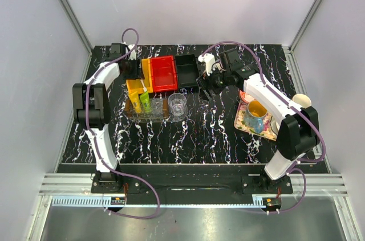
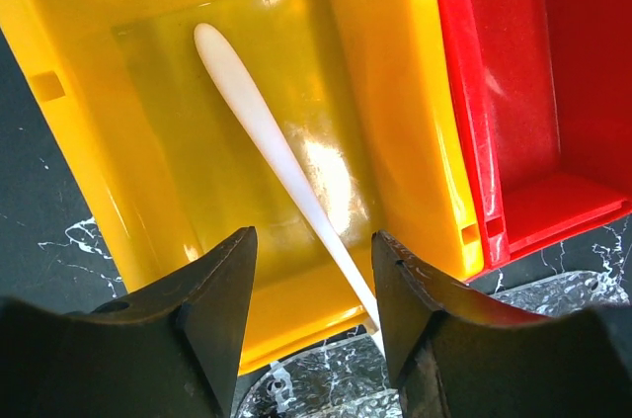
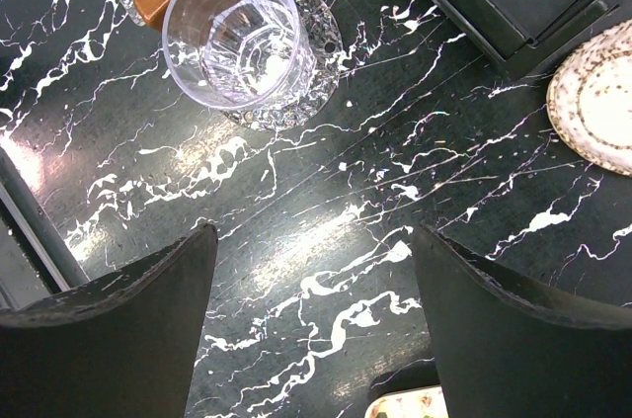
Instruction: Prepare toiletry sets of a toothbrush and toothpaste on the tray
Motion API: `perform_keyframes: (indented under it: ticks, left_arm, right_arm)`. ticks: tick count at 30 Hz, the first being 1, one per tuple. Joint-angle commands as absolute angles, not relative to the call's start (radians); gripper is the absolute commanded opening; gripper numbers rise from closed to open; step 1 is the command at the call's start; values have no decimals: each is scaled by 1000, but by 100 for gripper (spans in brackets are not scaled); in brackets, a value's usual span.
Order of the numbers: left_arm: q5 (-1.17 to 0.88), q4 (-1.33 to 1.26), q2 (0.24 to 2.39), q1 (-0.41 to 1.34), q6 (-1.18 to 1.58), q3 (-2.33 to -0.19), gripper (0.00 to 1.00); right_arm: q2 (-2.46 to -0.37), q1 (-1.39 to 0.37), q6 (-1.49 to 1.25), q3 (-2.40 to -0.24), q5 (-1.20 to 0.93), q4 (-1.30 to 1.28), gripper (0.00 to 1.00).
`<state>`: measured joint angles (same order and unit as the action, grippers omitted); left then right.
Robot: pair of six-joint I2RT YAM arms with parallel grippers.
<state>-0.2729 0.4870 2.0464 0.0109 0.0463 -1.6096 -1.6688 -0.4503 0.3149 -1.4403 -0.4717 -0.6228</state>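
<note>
A slim white toothbrush (image 2: 259,126) lies slantwise in the yellow bin (image 2: 395,92), its near end leaning over the bin's near wall. My left gripper (image 2: 313,240) hangs open over that end, and the stick passes between the jaws close to the right finger (image 2: 425,309) without being squeezed. From above, the left gripper (image 1: 135,70) is at the back left. A yellow toothpaste tube (image 1: 135,98) and a light green one (image 1: 145,102) stand on the clear tray (image 1: 158,117). My right gripper (image 3: 313,230) is open over bare table, holding nothing.
A clear cup (image 1: 177,104) stands on the tray's right end (image 3: 311,107). A red bin (image 1: 163,73) and a black bin (image 1: 187,70) sit beside the yellow one. On the right, a patterned plate (image 1: 244,122) carries a blue and yellow cup (image 1: 255,117).
</note>
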Motion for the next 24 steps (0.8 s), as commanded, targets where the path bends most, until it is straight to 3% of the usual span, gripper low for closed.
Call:
perform_keyframes:
  ticks: [1,24]
  left_arm:
    - [-238,492,2051,8,74,-1669,54]
    - [-187,534,2140,28,98,-1721,53]
  right_arm:
    - [-1649,-445,322,-1457,-471,-583,84]
    - [-1620,-445,330,-1430,-468,-575,84]
